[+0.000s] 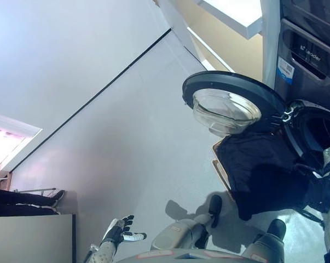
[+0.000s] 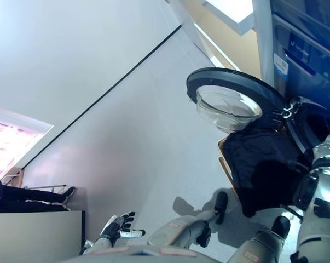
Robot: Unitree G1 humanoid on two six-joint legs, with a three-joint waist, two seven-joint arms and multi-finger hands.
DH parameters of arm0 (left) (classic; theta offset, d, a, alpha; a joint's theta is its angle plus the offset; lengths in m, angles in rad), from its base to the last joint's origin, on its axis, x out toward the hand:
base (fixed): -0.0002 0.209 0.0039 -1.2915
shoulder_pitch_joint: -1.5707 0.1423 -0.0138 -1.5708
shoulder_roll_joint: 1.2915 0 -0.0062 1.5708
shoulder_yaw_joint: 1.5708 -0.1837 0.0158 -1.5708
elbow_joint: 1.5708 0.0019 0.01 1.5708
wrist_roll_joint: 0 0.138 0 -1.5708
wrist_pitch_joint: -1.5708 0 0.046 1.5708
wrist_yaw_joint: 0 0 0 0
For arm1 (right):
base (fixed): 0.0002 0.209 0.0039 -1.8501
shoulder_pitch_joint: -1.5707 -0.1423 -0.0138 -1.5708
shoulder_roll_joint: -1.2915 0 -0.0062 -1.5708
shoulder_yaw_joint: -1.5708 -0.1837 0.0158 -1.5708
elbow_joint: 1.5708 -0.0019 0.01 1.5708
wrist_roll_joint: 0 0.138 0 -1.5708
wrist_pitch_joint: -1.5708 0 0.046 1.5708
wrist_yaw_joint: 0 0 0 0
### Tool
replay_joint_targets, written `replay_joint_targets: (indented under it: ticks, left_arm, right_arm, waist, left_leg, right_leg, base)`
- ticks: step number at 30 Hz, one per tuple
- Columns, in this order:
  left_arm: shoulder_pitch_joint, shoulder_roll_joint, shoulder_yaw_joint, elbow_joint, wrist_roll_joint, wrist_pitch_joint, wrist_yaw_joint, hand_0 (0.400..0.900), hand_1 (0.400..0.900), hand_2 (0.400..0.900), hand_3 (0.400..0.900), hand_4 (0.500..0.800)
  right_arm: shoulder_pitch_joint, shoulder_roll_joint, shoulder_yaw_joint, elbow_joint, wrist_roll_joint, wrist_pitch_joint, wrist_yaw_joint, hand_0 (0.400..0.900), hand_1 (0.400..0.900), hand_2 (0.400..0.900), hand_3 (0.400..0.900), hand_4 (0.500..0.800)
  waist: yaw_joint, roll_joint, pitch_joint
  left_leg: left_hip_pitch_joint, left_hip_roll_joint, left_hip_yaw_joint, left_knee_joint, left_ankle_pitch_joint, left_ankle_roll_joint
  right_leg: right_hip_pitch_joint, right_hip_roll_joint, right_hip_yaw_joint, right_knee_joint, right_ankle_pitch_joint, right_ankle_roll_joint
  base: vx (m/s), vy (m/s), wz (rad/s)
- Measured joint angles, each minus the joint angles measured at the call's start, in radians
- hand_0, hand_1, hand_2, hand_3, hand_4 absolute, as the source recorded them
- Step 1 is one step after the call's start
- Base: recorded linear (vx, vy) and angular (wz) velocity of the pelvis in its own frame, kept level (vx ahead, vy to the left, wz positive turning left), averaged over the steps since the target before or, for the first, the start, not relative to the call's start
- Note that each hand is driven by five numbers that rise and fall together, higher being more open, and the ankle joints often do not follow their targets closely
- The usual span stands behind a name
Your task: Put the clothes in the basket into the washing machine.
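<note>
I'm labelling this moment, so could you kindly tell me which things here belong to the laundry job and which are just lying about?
Belonging to the job:
- washing machine, its door swung open
- dark clothes hanging at its opening
- basket, mostly hidden behind the clothes
- right robot hand, by the clothes

Just there:
- left robot hand, idle and open
- person's legs

R hand (image 1: 318, 192) buried in dark garment (image 1: 263, 175), fingers hidden; basket (image 1: 218, 164) mostly covered.
</note>
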Motion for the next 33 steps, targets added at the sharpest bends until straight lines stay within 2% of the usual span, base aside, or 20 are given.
replay_joint_targets:
  ticks: [6, 11, 16, 20, 22, 26, 29, 30, 31, 32, 33]
  left_arm:
    - [-0.008, -0.001, -0.012, 0.004, 0.000, -0.002, -0.002, 0.900, 0.900, 0.900, 0.900, 0.800]
    - [-0.011, -0.004, -0.011, 0.018, -0.001, 0.002, -0.005, 0.900, 0.900, 0.900, 0.900, 0.800]
    - [-0.028, -0.046, -0.011, 0.070, 0.000, 0.007, -0.013, 0.900, 0.900, 0.900, 0.900, 0.800]
    - [-0.042, -0.062, -0.012, 0.101, 0.000, 0.010, -0.023, 0.900, 0.900, 0.900, 0.900, 0.800]
    - [-0.061, -0.065, -0.008, 0.126, 0.000, 0.017, -0.025, 0.900, 0.900, 0.900, 0.900, 0.800]
    - [-0.087, -0.076, 0.009, 0.154, 0.000, 0.027, -0.028, 0.900, 0.900, 0.900, 0.900, 0.800]
    - [-0.099, -0.087, 0.040, 0.190, -0.001, 0.029, -0.026, 0.900, 0.900, 0.900, 0.900, 0.800]
    - [-0.111, -0.102, 0.061, 0.251, 0.000, 0.022, -0.019, 0.900, 0.900, 0.900, 0.900, 0.800]
    - [-0.129, -0.118, 0.083, 0.282, -0.002, 0.031, -0.014, 0.900, 0.900, 0.900, 0.900, 0.800]
    - [-0.143, -0.117, 0.102, 0.297, -0.003, 0.053, -0.014, 0.900, 0.900, 0.900, 0.900, 0.800]
    - [-0.155, -0.112, 0.112, 0.320, -0.003, 0.055, -0.012, 0.900, 0.900, 0.900, 0.900, 0.800]
  right_arm:
    - [-0.016, -0.020, 0.010, 0.048, 0.003, 0.053, 0.098, 0.900, 0.900, 0.900, 0.900, 0.800]
    - [-0.012, -0.015, 0.043, 0.060, 0.005, 0.068, 0.119, 0.900, 0.900, 0.900, 0.900, 0.800]
    - [0.032, 0.038, 0.083, 0.080, 0.000, 0.096, 0.177, 0.900, 0.900, 0.900, 0.900, 0.800]
    - [0.113, 0.148, 0.119, 0.107, -0.043, 0.149, 0.217, 0.900, 0.900, 0.900, 0.900, 0.800]
    - [0.186, 0.214, 0.173, 0.111, -0.101, 0.164, 0.236, 0.900, 0.900, 0.900, 0.900, 0.800]
    - [0.294, 0.339, 0.181, 0.140, -0.167, 0.232, 0.264, 0.900, 0.900, 0.900, 0.900, 0.800]
    - [0.387, 0.402, 0.240, 0.120, -0.300, 0.247, 0.277, 0.900, 0.900, 0.900, 0.900, 0.800]
    - [0.405, 0.425, 0.252, 0.118, -0.343, 0.247, 0.282, 0.900, 0.900, 0.900, 0.900, 0.800]
    - [0.438, 0.448, 0.286, 0.108, -0.391, 0.252, 0.288, 0.900, 0.900, 0.900, 0.900, 0.800]
    - [0.490, 0.469, 0.327, 0.068, -0.455, 0.250, 0.289, 0.900, 0.900, 0.900, 0.900, 0.800]
    - [0.521, 0.480, 0.365, 0.056, -0.524, 0.253, 0.299, 0.900, 0.900, 0.900, 0.900, 0.800]
  waist:
    - [-0.008, 0.000, 0.000]
    - [-0.011, -0.001, 0.001]
    - [-0.023, -0.017, 0.013]
    - [-0.042, -0.070, 0.019]
    - [-0.045, -0.103, 0.018]
    - [-0.067, -0.150, 0.027]
    - [-0.092, -0.178, 0.023]
    - [-0.102, -0.193, 0.023]
    - [-0.113, -0.217, 0.025]
    - [-0.125, -0.238, 0.021]
    - [-0.140, -0.263, 0.022]
  left_leg:
    - [-0.002, -0.002, -0.004, -0.001, -0.008, -0.009]
    - [-0.002, -0.002, -0.004, 0.001, -0.003, -0.003]
    - [0.022, 0.004, -0.005, 0.004, -0.005, -0.007]
    - [0.031, 0.011, -0.004, 0.001, -0.011, -0.013]
    - [0.034, 0.013, -0.003, 0.001, -0.015, -0.013]
    - [0.063, 0.022, -0.004, -0.001, -0.021, -0.018]
    - [0.072, 0.029, -0.002, 0.001, -0.027, -0.020]
    - [0.072, 0.036, 0.007, 0.002, -0.029, -0.022]
    - [0.083, 0.046, 0.017, 0.002, -0.031, -0.025]
    - [0.090, 0.055, 0.031, 0.000, -0.035, -0.028]
    - [0.099, 0.063, 0.037, 0.001, -0.041, -0.032]
  right_leg:
    - [-0.001, -0.003, -0.005, 0.004, 0.000, -0.001]
    - [-0.006, -0.004, -0.004, 0.015, -0.007, -0.007]
    - [0.020, 0.002, -0.004, 0.013, -0.015, -0.004]
    - [0.025, 0.008, -0.002, 0.015, -0.023, -0.009]
    - [0.027, 0.010, 0.000, 0.014, -0.022, -0.009]
    - [0.064, 0.021, -0.007, -0.004, -0.017, -0.016]
    - [0.082, 0.030, -0.012, -0.018, -0.015, -0.020]
    - [0.085, 0.039, -0.008, -0.029, -0.011, -0.023]
    - [0.094, 0.052, 0.002, -0.046, 0.002, -0.027]
    - [0.102, 0.061, 0.003, -0.057, 0.004, -0.029]
    - [0.113, 0.072, 0.008, -0.070, 0.007, -0.034]
  base:
    - [0.03, 0.007, -0.01]
    - [0.01, 0.002, -0.01]
    - [0.02, 0.006, -0.08]
    - [-0.01, -0.007, -0.06]
    - [0.03, -0.032, -0.04]
    - [0.02, -0.031, -0.03]
    - [0.02, -0.064, -0.21]
    - [0.03, -0.074, -0.29]
    - [0.05, -0.049, -0.39]
    - [0.06, 0.000, -0.38]
    - [0.06, 0.000, -0.26]
